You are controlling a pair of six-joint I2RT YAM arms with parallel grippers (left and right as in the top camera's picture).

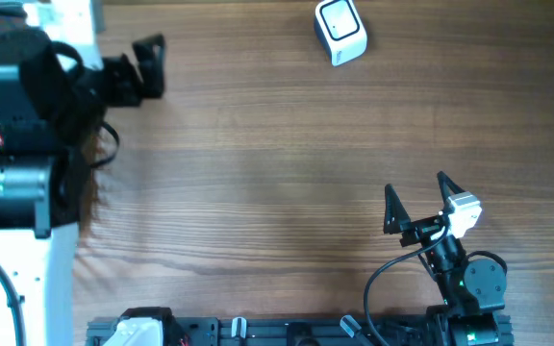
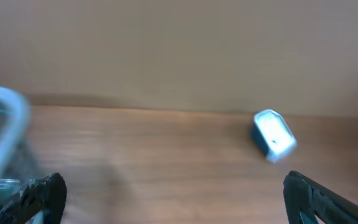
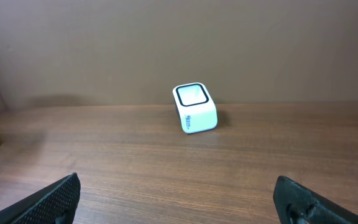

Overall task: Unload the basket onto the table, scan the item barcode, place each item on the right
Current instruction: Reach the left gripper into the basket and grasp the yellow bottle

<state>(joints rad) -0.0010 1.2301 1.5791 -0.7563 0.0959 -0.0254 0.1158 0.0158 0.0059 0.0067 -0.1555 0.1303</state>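
Wood-grain brown table [image 1: 258,144] carried a small white box-shaped barcode scanner [image 1: 340,32] with a dark-framed window on its top face. It stood alone near the far edge, to the right of centre in the overhead view.

The left gripper [image 1: 150,67] hung over the table's far left part, well apart from the scanner, with its black fingers spread wide and nothing between them. Its wrist camera caught the scanner [image 2: 273,135] blurred, off to the right by the back edge. A pale curved rim [image 2: 5,124] showed at the left, too smeared to identify.

The right gripper [image 1: 416,187] sat toward the near right side, jaws fully parted and empty, pointing up the table. From its wrist camera the scanner [image 3: 195,107] stood ahead and well clear of the fingertips [image 3: 61,193], resting flat on the wood.
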